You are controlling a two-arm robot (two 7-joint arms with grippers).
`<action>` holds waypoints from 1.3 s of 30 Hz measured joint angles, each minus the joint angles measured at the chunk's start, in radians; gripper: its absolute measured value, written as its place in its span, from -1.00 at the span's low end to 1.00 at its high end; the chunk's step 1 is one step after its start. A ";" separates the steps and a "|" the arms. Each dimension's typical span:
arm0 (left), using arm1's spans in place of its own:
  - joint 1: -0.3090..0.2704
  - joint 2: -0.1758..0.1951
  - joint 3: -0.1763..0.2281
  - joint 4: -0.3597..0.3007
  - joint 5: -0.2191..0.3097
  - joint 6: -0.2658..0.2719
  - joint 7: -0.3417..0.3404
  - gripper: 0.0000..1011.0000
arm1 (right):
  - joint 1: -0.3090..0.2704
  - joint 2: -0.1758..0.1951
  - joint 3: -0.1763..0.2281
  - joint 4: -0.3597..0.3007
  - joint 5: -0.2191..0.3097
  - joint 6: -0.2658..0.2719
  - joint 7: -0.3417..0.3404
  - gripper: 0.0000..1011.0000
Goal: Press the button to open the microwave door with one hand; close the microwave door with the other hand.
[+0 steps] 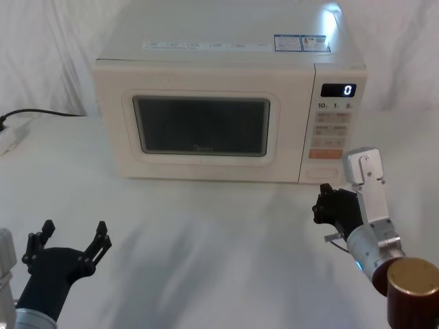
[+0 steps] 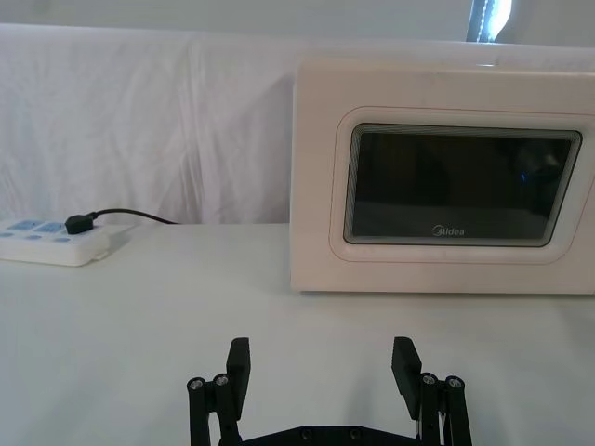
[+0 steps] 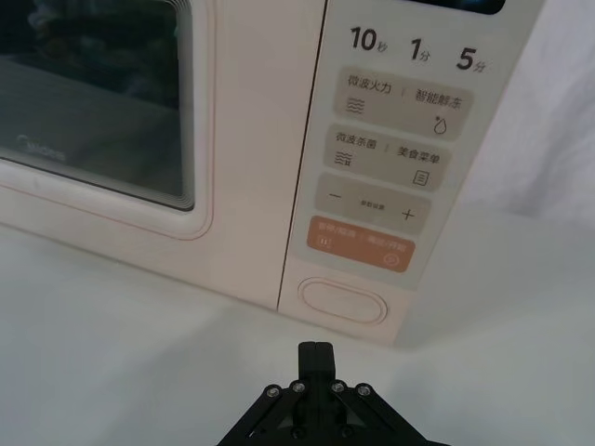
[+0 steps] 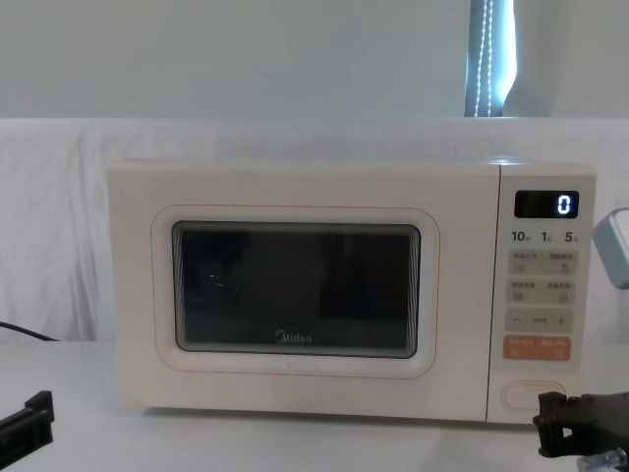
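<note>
Though shut, microwave door [image 4: 295,285] windowed.

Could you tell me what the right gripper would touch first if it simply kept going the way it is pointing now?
Most likely the button at the foot of the microwave's keypad: the shut right gripper points at it, with nothing between.

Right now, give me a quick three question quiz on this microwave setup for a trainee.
1. True or false: the microwave door is shut.
2. Which gripper is nearer the button? A: left gripper. B: right gripper.
3. Fill in: the display reads ____.

Key: 1 true, the door sits flush with the microwave. 2 B, its fingers are closed together just short of the button, while the left gripper is open, back over the table. 3 zero.
</note>
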 joint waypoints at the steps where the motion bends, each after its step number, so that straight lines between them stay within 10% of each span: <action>1: 0.000 0.000 0.000 0.000 0.000 0.000 0.000 0.98 | 0.005 0.000 0.001 0.006 -0.001 0.000 0.001 -1.00; 39: 0.000 0.000 0.000 0.000 0.000 0.000 0.000 0.98 | 0.172 -0.028 0.024 0.240 -0.032 -0.047 -0.009 -1.00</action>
